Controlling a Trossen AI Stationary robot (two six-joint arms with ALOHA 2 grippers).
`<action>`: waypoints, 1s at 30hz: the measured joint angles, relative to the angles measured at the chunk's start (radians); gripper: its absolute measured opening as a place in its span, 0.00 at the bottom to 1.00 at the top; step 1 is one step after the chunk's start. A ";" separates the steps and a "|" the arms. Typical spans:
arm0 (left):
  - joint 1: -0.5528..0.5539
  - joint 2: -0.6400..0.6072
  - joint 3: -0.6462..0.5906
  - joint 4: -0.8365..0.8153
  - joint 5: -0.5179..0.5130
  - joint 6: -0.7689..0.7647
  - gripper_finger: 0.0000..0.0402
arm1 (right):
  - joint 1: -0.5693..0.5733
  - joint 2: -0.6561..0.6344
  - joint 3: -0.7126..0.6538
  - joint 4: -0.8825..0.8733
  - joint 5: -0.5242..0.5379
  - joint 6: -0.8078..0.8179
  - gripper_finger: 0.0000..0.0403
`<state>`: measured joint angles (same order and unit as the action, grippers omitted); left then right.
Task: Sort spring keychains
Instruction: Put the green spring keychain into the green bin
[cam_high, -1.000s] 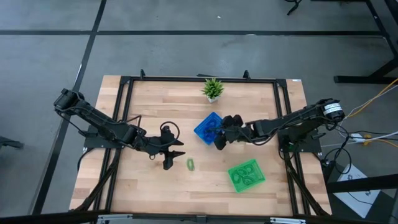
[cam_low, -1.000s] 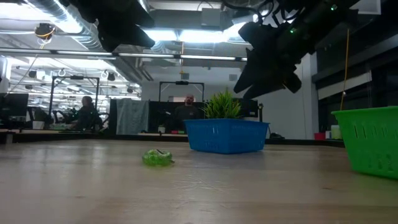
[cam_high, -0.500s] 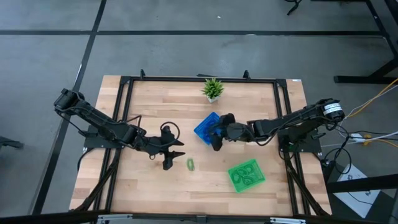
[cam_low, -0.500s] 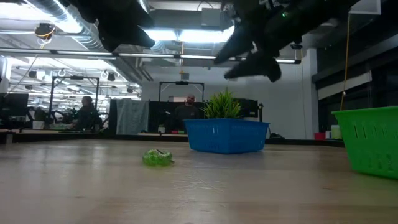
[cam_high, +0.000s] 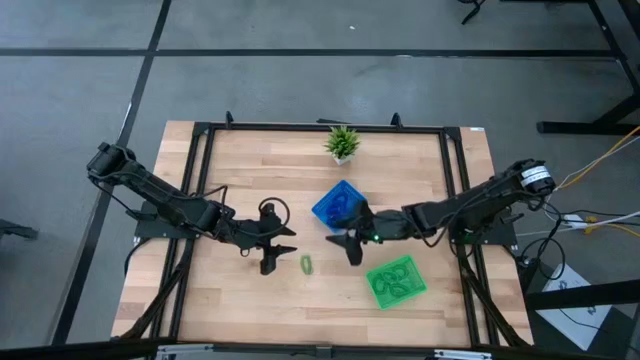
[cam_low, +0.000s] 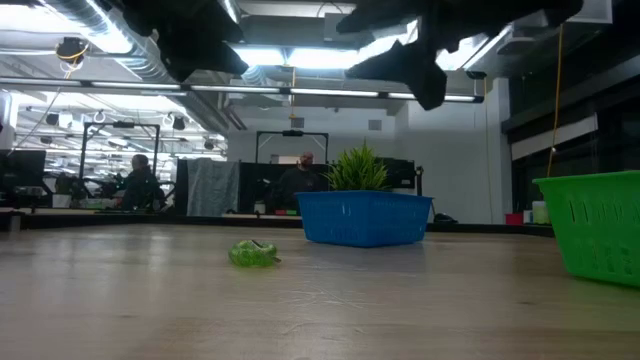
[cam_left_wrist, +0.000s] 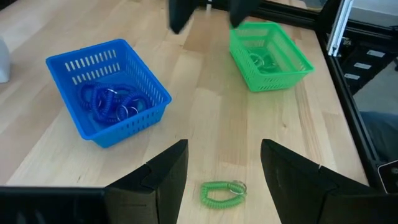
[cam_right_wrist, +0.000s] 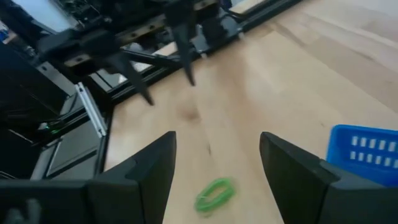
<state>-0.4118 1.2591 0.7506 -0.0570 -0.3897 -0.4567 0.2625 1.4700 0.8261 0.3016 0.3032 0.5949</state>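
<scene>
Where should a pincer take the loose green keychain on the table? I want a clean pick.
Judging by its pose, grip the green keychain across the narrow width of its coil, coming straight down. It lies flat on the bare table, apart from both baskets. The metal ring at one end looks too small to pinch.

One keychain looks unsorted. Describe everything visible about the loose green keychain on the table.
The green spring keychain is a small light-green coiled plastic loop with a metal ring at one end. It lies flat on the bare wooden table, outside both trays, untouched. Both open end effectors hover nearby: the left end effector and the right end effector.
</scene>
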 joint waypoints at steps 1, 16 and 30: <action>0.000 0.000 0.000 0.000 0.002 0.008 0.49 | 0.012 0.000 0.000 0.007 0.010 0.000 0.57; -0.022 0.000 0.000 0.009 0.176 0.101 0.49 | 0.123 0.052 0.000 0.049 0.071 0.000 0.57; -0.076 0.137 0.000 0.013 0.091 0.111 0.49 | 0.148 0.141 0.000 0.086 0.070 0.033 0.57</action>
<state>-0.4876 1.3956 0.7506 -0.0443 -0.2987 -0.3459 0.4107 1.6107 0.8261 0.3874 0.3728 0.6281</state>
